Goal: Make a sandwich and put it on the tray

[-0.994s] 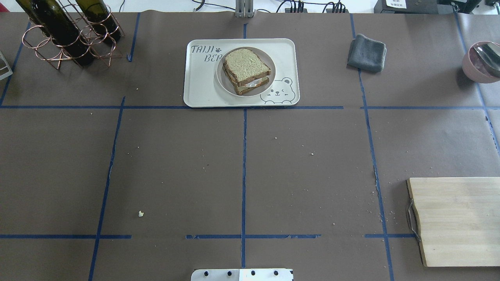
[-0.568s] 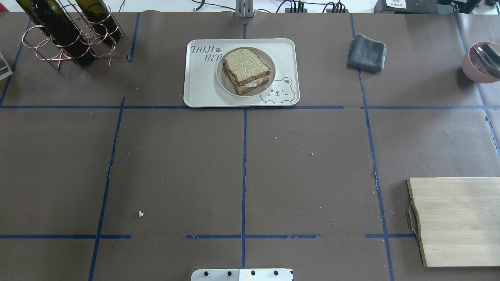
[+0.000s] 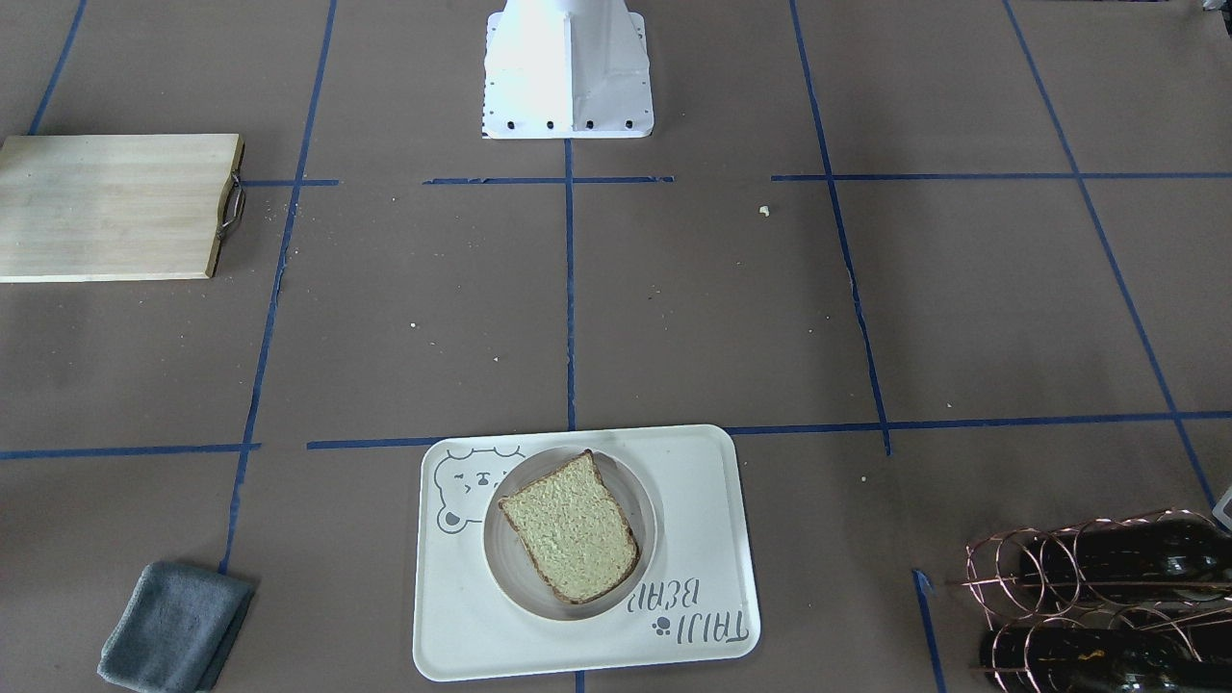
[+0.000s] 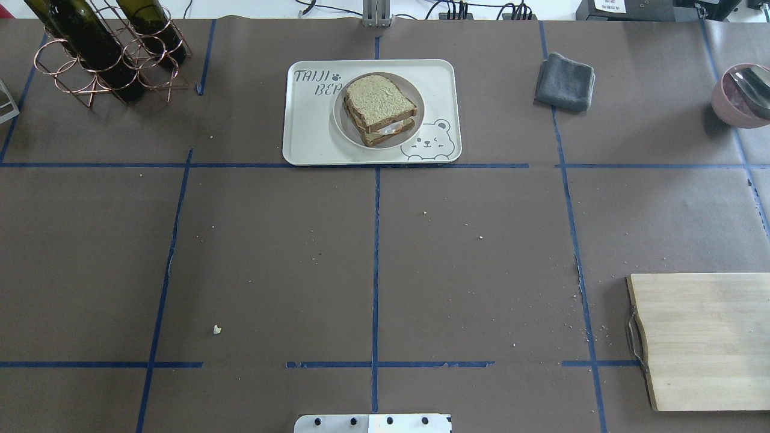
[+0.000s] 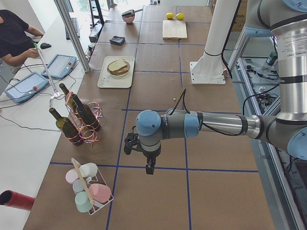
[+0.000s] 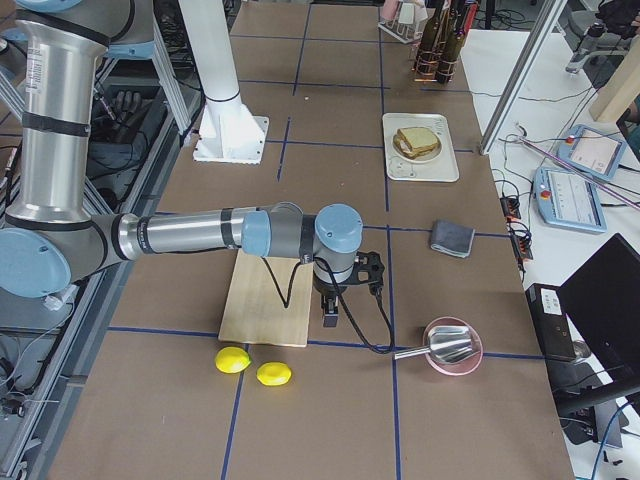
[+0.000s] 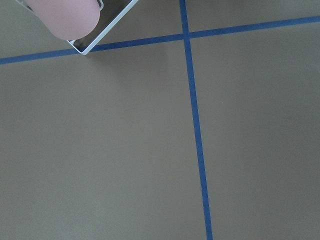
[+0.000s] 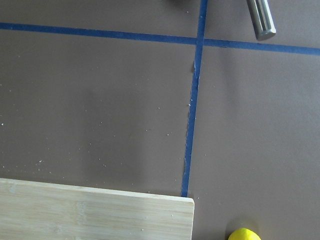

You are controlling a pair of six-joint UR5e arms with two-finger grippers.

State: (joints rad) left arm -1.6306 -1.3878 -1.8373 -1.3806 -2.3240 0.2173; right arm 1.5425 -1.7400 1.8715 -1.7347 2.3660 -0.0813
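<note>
Though the left gripper (image 5: 149,168) and the right gripper (image 6: 330,318) were seen high over the table's ends, their jaw openings could not be told from the side. Farther off, the sandwich (image 4: 379,107) was stacked on a round plate (image 4: 338,120) set on the tray (image 4: 310,135).
</note>
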